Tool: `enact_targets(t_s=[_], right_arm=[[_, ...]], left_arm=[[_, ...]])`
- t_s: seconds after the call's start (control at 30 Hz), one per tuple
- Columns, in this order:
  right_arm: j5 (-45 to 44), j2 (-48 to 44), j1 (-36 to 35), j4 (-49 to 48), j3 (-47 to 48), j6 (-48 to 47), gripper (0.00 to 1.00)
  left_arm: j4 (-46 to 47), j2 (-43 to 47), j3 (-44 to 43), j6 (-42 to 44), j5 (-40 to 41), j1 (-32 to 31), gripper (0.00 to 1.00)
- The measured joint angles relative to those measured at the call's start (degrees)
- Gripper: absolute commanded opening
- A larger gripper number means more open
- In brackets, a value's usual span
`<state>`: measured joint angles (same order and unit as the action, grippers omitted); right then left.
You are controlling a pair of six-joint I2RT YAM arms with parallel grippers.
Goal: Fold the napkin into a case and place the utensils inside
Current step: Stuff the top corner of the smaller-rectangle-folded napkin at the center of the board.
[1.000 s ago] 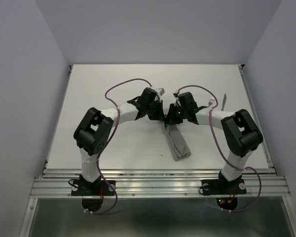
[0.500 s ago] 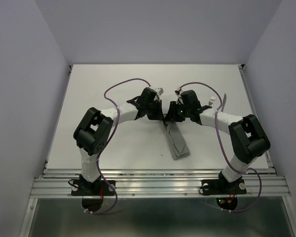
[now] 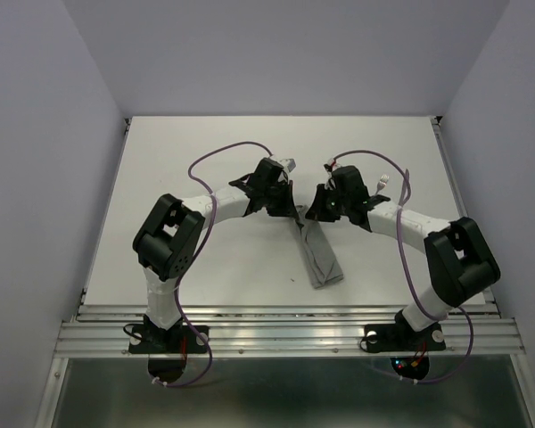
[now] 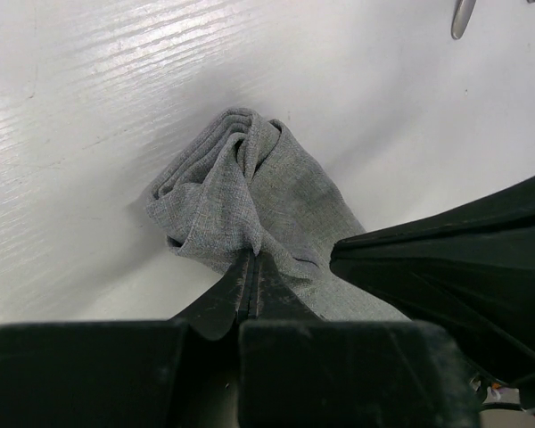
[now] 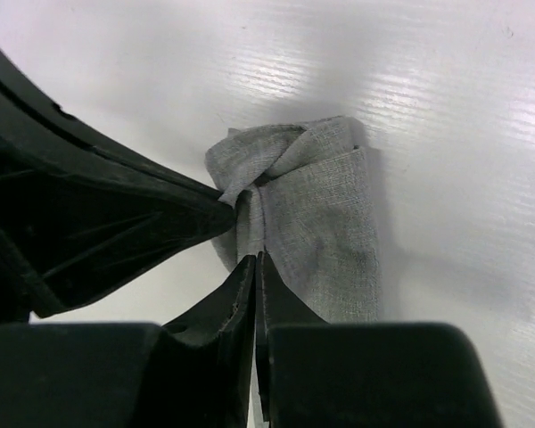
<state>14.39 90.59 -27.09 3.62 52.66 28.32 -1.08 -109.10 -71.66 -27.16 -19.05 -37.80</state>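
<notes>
The left hand [image 4: 252, 264] fills the bottom edge, its two dark fingers pressed together with a pinch of the grey napkin [image 4: 241, 192] caught between their tips. Beyond the tips the cloth bunches up in a twisted ridge, and its far end shows several stacked layers. From the right, the right hand [image 4: 348, 254] reaches in as a black wedge, its point above the cloth. The white worktop [image 4: 89, 107] lies all around. At the top right edge, well apart from the cloth, sits the rounded end of a silver utensil [image 4: 464, 16].
</notes>
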Motion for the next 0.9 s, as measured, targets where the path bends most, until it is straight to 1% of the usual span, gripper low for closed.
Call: enact_targets(t_s=[0.2,0.33,0.57,0.9], right_arm=[[-0.24,3.21,0.00,-0.33,-0.50,1.14,0.05],[1.42,5.42,0.00,-1.25,-0.79,1.57,0.02],[5.49,9.18,0.00,-4.11,-0.68,1.97,0.02],[8.02,13.81,0.00,-5.66,2.91,3.08,0.01]], left_arm=[[0.00,0.00,0.00,0.02,0.00,0.00,0.00],[-0.02,-0.02,0.00,0.02,-0.07,0.00,0.00],[-0.04,-0.44,0.00,0.02,-0.52,0.00,0.00],[-0.11,-0.66,0.00,0.07,-0.61,0.02,0.00]])
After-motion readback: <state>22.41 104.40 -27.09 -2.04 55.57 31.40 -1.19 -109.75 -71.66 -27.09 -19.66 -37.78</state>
